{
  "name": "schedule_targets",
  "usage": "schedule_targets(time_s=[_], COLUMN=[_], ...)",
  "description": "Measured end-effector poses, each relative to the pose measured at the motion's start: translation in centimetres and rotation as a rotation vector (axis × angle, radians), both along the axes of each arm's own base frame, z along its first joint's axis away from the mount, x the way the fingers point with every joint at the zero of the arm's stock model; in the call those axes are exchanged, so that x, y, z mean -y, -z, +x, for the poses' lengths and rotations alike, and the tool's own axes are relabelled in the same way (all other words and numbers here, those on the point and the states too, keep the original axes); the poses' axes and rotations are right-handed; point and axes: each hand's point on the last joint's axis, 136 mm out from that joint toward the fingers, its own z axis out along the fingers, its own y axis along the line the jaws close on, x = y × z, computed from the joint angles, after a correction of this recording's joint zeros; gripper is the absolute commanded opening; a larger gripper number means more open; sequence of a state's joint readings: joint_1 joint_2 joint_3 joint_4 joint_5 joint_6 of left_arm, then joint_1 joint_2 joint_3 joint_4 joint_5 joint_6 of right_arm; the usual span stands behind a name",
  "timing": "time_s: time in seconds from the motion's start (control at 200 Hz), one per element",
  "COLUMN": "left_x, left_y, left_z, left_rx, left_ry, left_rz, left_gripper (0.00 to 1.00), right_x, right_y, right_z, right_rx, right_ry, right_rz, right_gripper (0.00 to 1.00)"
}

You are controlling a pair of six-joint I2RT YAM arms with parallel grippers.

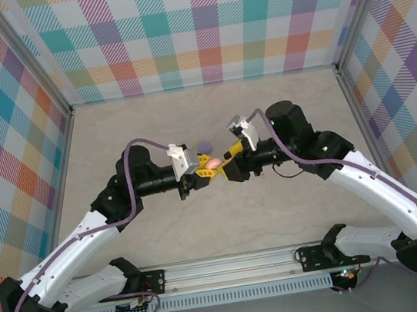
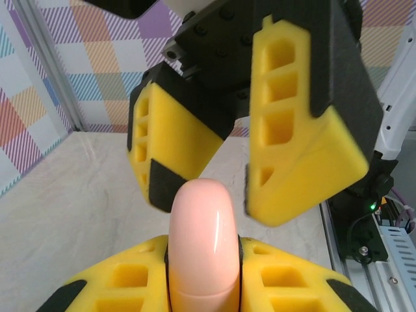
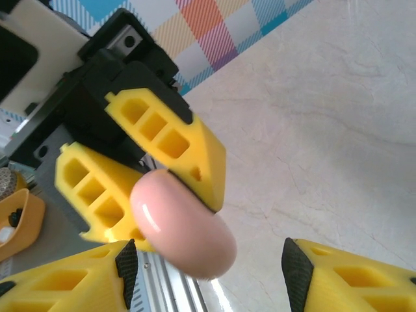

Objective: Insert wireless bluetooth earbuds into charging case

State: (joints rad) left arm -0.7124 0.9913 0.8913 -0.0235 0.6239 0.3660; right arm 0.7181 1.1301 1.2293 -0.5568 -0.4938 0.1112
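Note:
A glossy pale pink charging case [image 1: 215, 162] hangs above the middle of the table, and my left gripper [image 1: 207, 167] is shut on it. In the left wrist view the case [image 2: 201, 227] stands on edge between my yellow fingers [image 2: 292, 286], a thin seam showing near its base. My right gripper [image 1: 226, 161] faces it from the right, its jaws open. In the right wrist view its fingertips [image 3: 296, 270] stand wide apart, to either side of the case [image 3: 185, 227] without touching it. The earbuds are out of view.
A small purple disc-like case [image 1: 203, 143] lies on the beige tabletop [image 1: 263, 102] just beyond the grippers. The aluminium rail [image 1: 232, 265] with both arm bases runs along the near edge. Checked walls [image 1: 198, 25] close the back and sides.

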Motion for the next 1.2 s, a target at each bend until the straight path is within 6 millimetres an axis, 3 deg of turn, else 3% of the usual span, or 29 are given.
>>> schedule_targets(time_s=[0.58,0.805,1.015,1.2], left_x=[-0.1,0.0,0.7,1.9], left_y=[0.1,0.1,0.4,0.0], left_z=[-0.1,-0.5,-1.1,-0.3], left_rx=[0.019,0.006,-0.111,-0.258], left_ry=[0.003,0.028,0.077,0.103], left_rz=[0.006,0.003,0.017,0.023], left_gripper=[0.06,0.05,0.04,0.02], right_x=[0.2,0.4,0.6,1.3], right_y=[0.4,0.1,-0.5,-1.0], right_z=[0.5,-0.3,-1.4,-1.4], right_rx=[0.026,0.045,0.068,0.068], right_ry=[0.041,0.007,-0.065,-0.109], right_rz=[-0.035,-0.015,0.021,0.058], right_gripper=[0.62,0.52,0.60,0.59])
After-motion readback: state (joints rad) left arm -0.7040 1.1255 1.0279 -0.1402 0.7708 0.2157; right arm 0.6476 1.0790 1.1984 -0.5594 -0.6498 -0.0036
